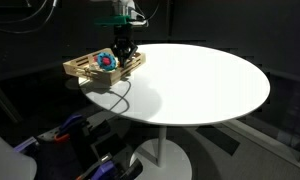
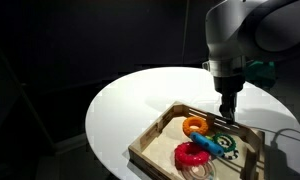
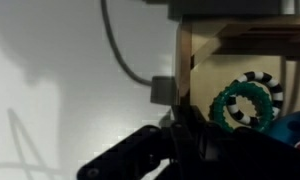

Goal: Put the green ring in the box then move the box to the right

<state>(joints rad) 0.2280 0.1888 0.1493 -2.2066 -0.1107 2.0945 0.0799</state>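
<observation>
The box (image 2: 155, 135) is a light wooden tray with low slatted sides, at the table's edge in both exterior views (image 1: 78, 68). The green ring (image 2: 222, 143) lies inside it, next to an orange ring (image 2: 195, 125) and a blue-and-red toy (image 2: 190, 152). In the wrist view the green ring (image 3: 242, 105) lies inside the box's wall (image 3: 185, 55), over a black-and-white striped piece. My gripper (image 3: 180, 125) stands at that wall with its dark fingers closed on the rim, as also shows in both exterior views (image 2: 227, 113) (image 1: 121, 52).
The round white table (image 1: 200, 80) stretches away from the box. The thin shadow of my cable (image 3: 118, 50) loops on the table beside the box (image 1: 115, 100). A small grey shadow lies against the box's outer wall. The surroundings are dark.
</observation>
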